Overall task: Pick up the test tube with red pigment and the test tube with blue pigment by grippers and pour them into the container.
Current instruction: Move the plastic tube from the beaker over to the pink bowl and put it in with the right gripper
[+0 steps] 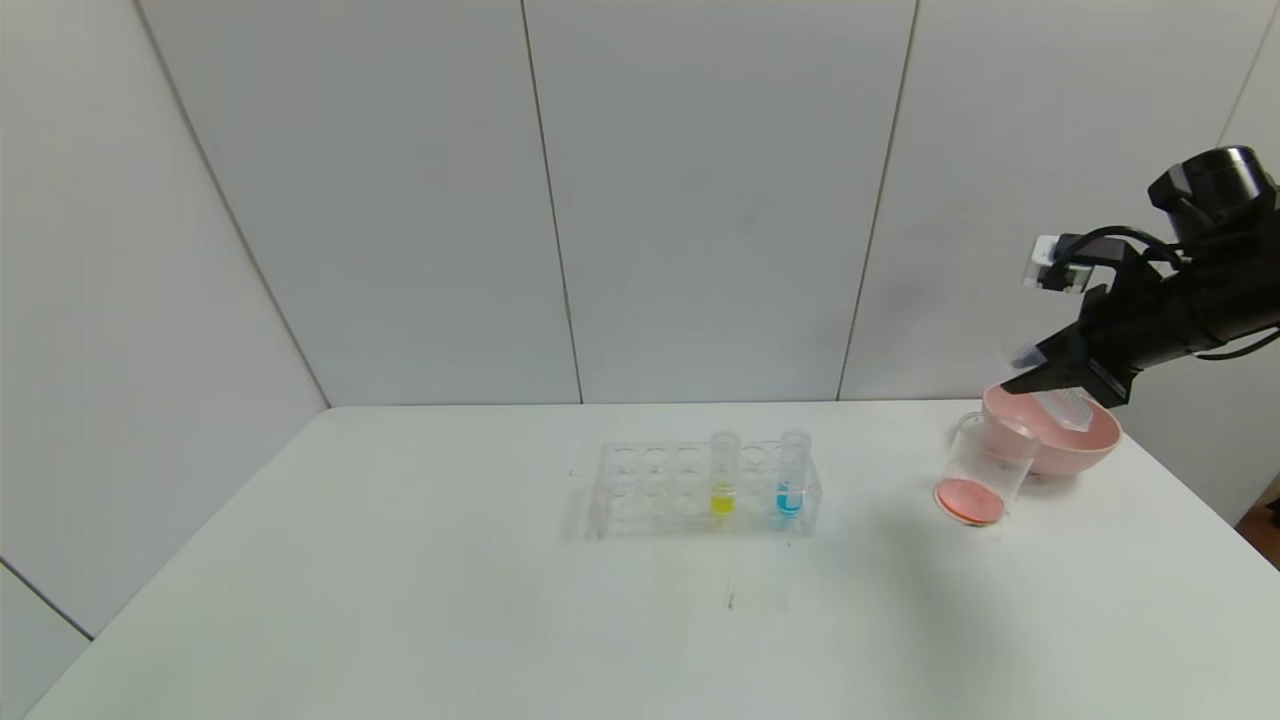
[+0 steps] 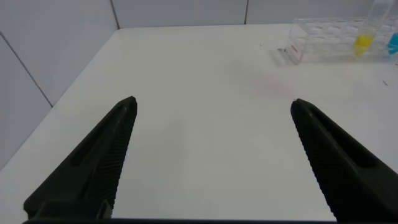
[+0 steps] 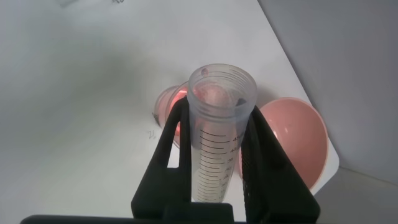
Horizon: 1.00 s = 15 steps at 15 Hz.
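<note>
My right gripper point(image 1: 1032, 376) is shut on the red pigment test tube point(image 1: 1062, 405), held tilted above the container point(image 1: 985, 470) and the pink bowl. In the right wrist view the graduated tube point(image 3: 219, 134) sits between the fingers point(image 3: 176, 130), its open mouth pointing up toward the camera; only a reddish trace shows inside it. Red liquid lies in the container's bottom. The blue pigment test tube point(image 1: 791, 480) stands in the clear rack point(image 1: 645, 488). My left gripper point(image 2: 211, 104) is open and empty over bare table, out of the head view.
A yellow-liquid tube point(image 1: 723, 480) stands in the rack beside the blue one. The pink bowl point(image 1: 1085, 440) sits just behind the container near the table's right edge. The rack also shows in the left wrist view point(image 2: 323, 38).
</note>
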### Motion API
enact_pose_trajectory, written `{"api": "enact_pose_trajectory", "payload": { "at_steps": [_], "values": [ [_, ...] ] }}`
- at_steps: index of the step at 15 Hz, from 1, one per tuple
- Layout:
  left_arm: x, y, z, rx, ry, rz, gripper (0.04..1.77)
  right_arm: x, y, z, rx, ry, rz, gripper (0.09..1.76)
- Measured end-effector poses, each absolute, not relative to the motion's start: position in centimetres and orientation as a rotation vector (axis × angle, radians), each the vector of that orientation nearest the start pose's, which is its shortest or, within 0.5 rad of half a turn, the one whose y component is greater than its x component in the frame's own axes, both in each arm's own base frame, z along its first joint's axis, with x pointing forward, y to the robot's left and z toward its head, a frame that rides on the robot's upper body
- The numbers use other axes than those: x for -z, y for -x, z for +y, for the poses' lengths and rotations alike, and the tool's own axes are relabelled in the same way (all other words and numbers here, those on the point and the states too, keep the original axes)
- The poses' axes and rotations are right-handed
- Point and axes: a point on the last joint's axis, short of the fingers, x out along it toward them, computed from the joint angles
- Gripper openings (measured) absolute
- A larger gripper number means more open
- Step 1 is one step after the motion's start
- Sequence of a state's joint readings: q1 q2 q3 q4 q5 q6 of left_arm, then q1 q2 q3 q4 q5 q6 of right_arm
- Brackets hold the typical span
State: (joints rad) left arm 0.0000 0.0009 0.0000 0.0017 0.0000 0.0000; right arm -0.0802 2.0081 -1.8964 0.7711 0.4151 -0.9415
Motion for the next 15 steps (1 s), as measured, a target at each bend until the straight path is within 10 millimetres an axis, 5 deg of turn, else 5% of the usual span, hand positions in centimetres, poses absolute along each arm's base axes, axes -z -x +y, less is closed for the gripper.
{"api": "enact_pose_trajectory", "payload": {
  "at_steps": [10, 15],
  "values": [
    [-7.5, 2.3, 0.0, 0.000, 0.000, 0.002, 1.76, -22.8, -35.2, -5.1, -0.414, 0.173, 0.134, 0.52],
    [-7.5, 2.3, 0.0, 0.000, 0.000, 0.003, 1.76, -19.3, -33.9, -6.8, -0.335, 0.101, 0.038, 0.52]
  ]
}}
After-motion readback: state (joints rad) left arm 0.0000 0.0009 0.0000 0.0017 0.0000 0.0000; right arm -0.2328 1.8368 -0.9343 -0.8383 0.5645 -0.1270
